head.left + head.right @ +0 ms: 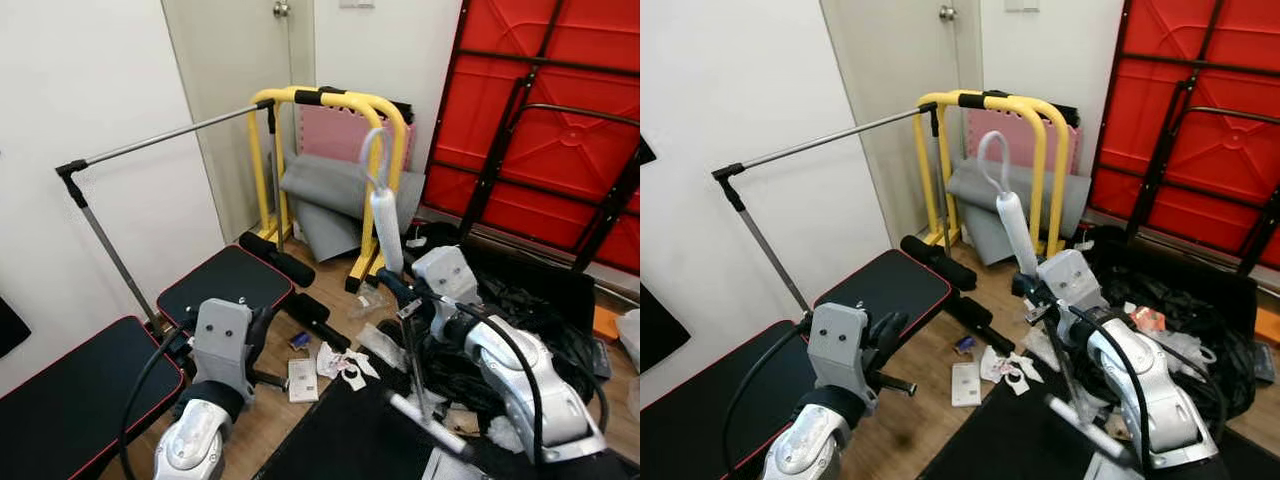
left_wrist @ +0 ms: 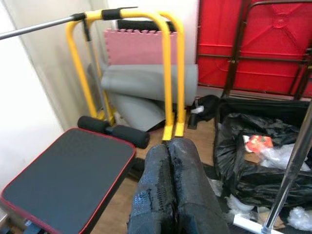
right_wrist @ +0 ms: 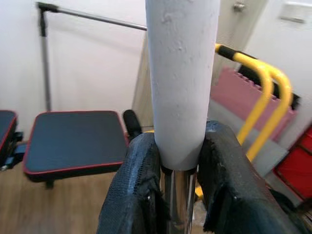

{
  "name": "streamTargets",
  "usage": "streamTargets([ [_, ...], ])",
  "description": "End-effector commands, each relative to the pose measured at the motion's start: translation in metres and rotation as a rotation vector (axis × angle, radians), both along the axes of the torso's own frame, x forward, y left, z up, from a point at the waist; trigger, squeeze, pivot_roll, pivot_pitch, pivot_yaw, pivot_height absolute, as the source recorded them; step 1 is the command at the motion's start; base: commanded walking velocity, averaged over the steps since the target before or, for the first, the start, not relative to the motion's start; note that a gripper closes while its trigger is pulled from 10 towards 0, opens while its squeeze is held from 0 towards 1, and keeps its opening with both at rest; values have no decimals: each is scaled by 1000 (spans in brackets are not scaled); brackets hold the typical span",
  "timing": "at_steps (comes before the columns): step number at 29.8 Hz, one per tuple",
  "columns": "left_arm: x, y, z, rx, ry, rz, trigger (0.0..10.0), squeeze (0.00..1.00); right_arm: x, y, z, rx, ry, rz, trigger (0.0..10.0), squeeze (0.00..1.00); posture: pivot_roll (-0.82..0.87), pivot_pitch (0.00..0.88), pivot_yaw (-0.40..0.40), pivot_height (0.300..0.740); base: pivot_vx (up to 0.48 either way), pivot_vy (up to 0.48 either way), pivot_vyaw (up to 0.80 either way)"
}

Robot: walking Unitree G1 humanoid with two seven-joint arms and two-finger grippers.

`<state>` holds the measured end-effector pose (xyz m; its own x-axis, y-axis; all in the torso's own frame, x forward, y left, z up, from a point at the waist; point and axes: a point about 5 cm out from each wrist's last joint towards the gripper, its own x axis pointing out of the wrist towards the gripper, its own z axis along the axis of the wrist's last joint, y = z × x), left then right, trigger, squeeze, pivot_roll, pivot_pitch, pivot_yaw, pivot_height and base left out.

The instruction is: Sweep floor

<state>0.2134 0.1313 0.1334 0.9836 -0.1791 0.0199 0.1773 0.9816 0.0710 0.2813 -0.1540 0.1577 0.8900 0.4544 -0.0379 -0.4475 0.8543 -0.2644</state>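
Note:
My right gripper is shut on a broom, at the lower end of its white grip, which ends in a loop at the top. In the right wrist view both black fingers clamp the lower end of the white grip. The shaft runs down to a white bar low over a black mat. Torn paper scraps and a white card lie on the wood floor between my arms. My left gripper hangs over the floor by the bench, shut and holding nothing.
Two black, red-edged bench pads stand at the left under a slanting metal rail. A yellow tube frame, grey rolled mats and a pink foam tile fill the back. A red folded table and black bags crowd the right.

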Motion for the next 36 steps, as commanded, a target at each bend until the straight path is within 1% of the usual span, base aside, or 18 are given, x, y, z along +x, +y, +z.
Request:
streamTargets([
  [1, 0, 1, -3, -7, 16, 14, 10000, 0, 0, 5, 10, 23, -40, 49, 10000, 0, -143, 0, -41, 740, 0, 0, 0],
  [2, 0, 1, -3, -7, 16, 14, 10000, 0, 0, 5, 10, 23, -40, 49, 10000, 0, -143, 0, -41, 740, 0, 0, 0],
  [4, 0, 1, -2, -7, 15, 13, 10000, 0, -2, 8, 11, 43, -27, 87, 10000, 0, -142, 0, -41, 740, 240, 0, -800],
  [6, 0, 1, -2, -7, 15, 13, 10000, 0, -2, 8, 13, 59, -37, 91, 10000, 0, -143, 0, -39, 740, 242, 0, -800],
  [8, 0, 1, -2, -8, 15, 12, 10000, 0, -4, 10, 18, 97, -52, 122, 10000, 0, -143, 0, -39, 740, 251, 0, 0],
  [9, 0, 1, -2, -8, 14, 12, 10000, 0, -6, 11, 22, 123, -61, 159, 10000, 0, -144, 0, -38, 740, 251, 0, 0],
  [10, 0, 1, -2, -8, 14, 12, 10000, 0, -6, 11, 22, 123, -61, 159, 10000, 0, -144, 0, -38, 740, 251, 0, 0],
  [13, 0, 2, -1, -9, 14, 10, 10000, 0, -12, 15, 25, 122, -57, 246, 10000, 0, -144, 0, -37, 740, 251, 0, 533],
  [17, 0, 2, -1, -9, 13, 8, 10000, 0, -12, 15, 25, 147, -49, 244, 10000, 0, -145, 0, -37, 740, 255, 0, 800],
  [22, -1, 2, -1, -10, 13, 7, 10000, 0, -10, 14, 24, 141, -45, 224, 10000, 0, -144, 0, -34, 740, 256, 0, 0],
  [23, -1, 1, 0, -10, 13, 6, 10000, 0, -9, 12, 22, 130, -31, 208, 10000, 0, -143, 0, -34, 740, 259, 0, 0],
  [28, -3, 1, 0, -10, 15, 2, 10000, 0, -9, 13, 24, 86, -34, 225, 10000, 0, -140, 0, -34, 740, 259, 0, 0],
  [30, -4, 1, 0, -6, 21, 2, 10000, 0, -7, 14, 24, 27, -52, 216, 10000, 0, -137, 0, -33, 740, 0, 0, 0],
  [31, -4, 1, 0, -6, 21, 2, 10000, 0, -7, 14, 24, 27, -52, 216, 10000, 0, -137, 0, -33, 740, 0, 0, 0],
  [32, -7, 1, 0, -10, 26, -10, 10000, 0, -7, 16, 25, -24, -62, 218, 10000, 0, -134, 16, -30, 740, 0, 0, 0],
  [33, -7, 1, 0, -10, 26, -10, 10000, 0, -7, 16, 25, -24, -62, 218, 10000, 0, -134, 16, -30, 740, 0, 0, 0],
  [36, -11, 0, 1, -17, 29, -33, 10000, 0, -4, 20, 28, -128, -108, 190, 10000, 0, -132, 31, -25, 740, 0, 0, 0],
])
